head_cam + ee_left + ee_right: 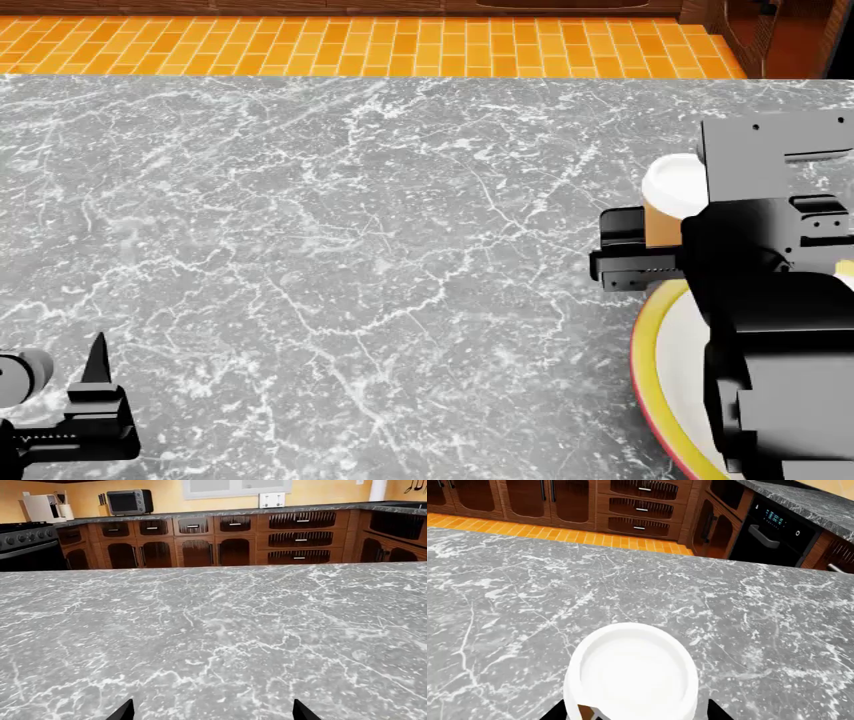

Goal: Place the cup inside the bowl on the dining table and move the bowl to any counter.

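The cup (674,196), a tan-brown paper cylinder capped by a round, smooth white plastic lid, stands at the right of the grey, white-veined marble surface (347,230). The right gripper (638,250) has its black fingers on either side of the cup; whether they press on it I cannot tell. Just near of the cup lies the bowl (657,385), wide and shallow, white inside with a yellow rim and red outside, partly hidden under the right arm. The left gripper (212,713) hovers over bare marble at the near left, its two pointed black fingertips spread well apart and holding nothing.
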Robot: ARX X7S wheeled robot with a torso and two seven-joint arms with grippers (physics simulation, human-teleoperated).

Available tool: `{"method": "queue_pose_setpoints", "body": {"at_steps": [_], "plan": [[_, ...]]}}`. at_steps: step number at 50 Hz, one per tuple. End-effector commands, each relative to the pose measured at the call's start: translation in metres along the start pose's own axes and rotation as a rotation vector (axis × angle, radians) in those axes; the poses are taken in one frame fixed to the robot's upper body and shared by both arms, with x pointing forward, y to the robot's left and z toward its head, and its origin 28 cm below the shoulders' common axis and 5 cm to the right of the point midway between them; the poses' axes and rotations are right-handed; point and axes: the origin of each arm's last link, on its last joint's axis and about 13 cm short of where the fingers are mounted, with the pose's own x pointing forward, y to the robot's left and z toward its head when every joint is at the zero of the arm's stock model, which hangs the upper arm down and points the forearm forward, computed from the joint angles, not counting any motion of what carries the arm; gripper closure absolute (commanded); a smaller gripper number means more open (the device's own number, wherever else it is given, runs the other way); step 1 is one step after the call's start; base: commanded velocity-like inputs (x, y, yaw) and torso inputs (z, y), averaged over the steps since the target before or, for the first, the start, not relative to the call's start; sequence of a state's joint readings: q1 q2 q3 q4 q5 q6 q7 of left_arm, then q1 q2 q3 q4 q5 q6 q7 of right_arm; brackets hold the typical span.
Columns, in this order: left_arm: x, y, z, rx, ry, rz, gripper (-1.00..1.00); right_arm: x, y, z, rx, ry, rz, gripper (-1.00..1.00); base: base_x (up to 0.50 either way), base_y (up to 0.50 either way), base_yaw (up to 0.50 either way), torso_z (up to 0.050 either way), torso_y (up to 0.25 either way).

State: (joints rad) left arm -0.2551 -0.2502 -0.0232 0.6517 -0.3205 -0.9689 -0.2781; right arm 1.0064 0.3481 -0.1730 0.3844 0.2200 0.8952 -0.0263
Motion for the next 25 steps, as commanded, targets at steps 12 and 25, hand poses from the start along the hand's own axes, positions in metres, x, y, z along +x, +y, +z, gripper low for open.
{"method": "queue_pose_setpoints", "body": {"at_steps": [12,25], "plan": [[0.000,-0.001,0.003,-0.013,-0.012,-0.001,-1.00,-0.004,0.000,0.010,-0.011,-0.055,-0.003,1.00,0.00,0.00,0.00,0.000,0.001],[0.000,0.001,0.000,-0.014,-0.008,-0.002,-1.00,-0.038,0.001,0.026,-0.042,-0.149,-0.006,1.00,0.00,0.00,0.00,0.000,0.000]]}}
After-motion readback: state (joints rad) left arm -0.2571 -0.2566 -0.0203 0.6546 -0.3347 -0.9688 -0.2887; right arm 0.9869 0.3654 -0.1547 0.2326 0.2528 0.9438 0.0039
